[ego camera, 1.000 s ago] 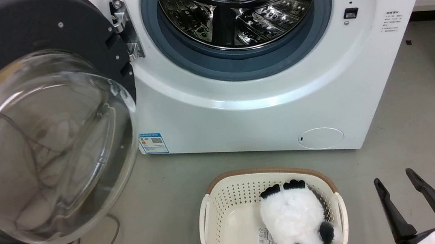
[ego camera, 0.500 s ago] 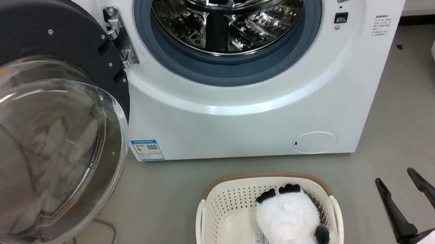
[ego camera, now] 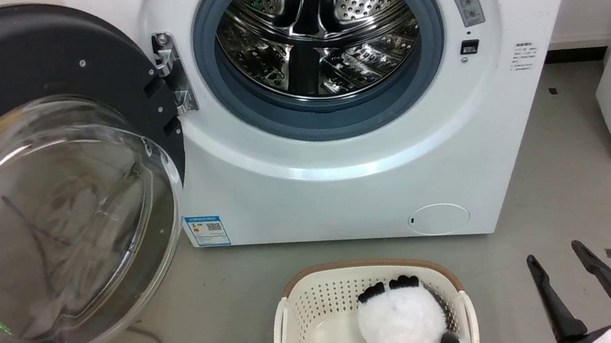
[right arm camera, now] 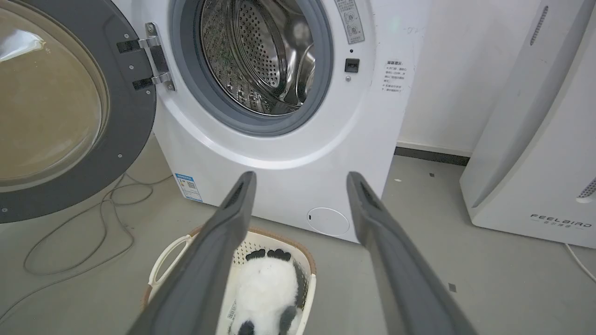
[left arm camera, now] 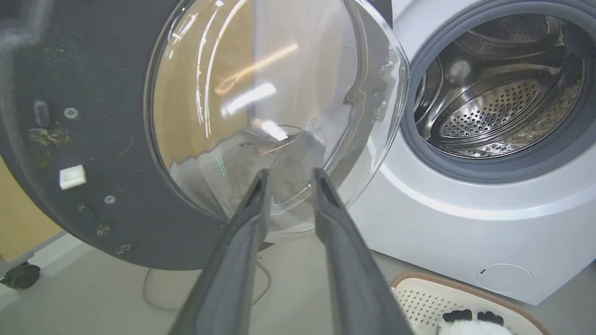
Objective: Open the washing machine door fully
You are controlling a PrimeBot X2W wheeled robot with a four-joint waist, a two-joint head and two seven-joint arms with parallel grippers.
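Where the door is: the washing machine door [ego camera: 19, 63] stands wide open at the 9 o'clock side of the washing machine [ego camera: 345, 190]. Its glass bowl [ego camera: 51, 230] bulges toward the robot.
How it turns: the hinge [ego camera: 170, 73] holds the door at its 3 o'clock edge. The door swings round an up-and-down line there, and its loose edge is at 9 o'clock.
Left pincer: the left pincer [left arm camera: 289, 179] has its two fingers a little apart, with nothing between them. The tips point at the low part of the glass bowl and are near it. Whether they touch it cannot be told.
Right pincer: the right pincer [ego camera: 553, 252] has its fingers wide apart and holds nothing.
Door from the left pincer: in the head view it is at 12 o'clock, very close.
Door from the right pincer: it is at 10 o'clock, well apart, with the basket [ego camera: 282, 334] and the panda toy [ego camera: 403, 321] in between.
Nearer arm: the left one.
Guess: the door looks about as open as it can go. Any last push belongs near the loose edge, far from the hinge.
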